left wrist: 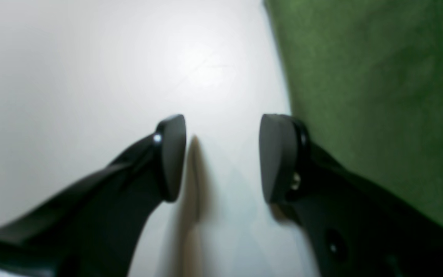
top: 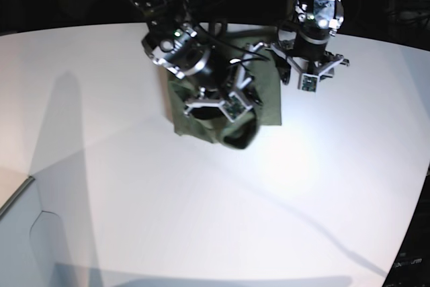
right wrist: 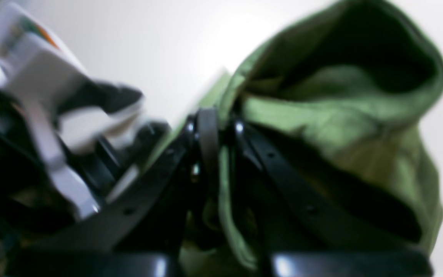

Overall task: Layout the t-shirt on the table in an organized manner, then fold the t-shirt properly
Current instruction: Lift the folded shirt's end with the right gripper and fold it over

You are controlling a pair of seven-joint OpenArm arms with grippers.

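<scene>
Right wrist view: my right gripper point(right wrist: 217, 130) pinches the t-shirt point(right wrist: 344, 115) mid-layout; left gripper point(left wrist: 221, 157) gapes empty over the table point(left wrist: 90, 77). Next I'd grab the edge.

The green t-shirt point(top: 267, 99) lies bunched on the white table point(top: 201, 206), the right gripper point(top: 236, 109) lifting what looks like a fold; the left gripper point(top: 295, 75) hangs beside its edge.

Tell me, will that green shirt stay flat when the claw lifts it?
Probably not. The shirt already droops in soft folds around the shut right claw, so it looks floppy. It seems light: one pinch holds it up. Pushed across the table, it would likely bunch rather than slide.
</scene>
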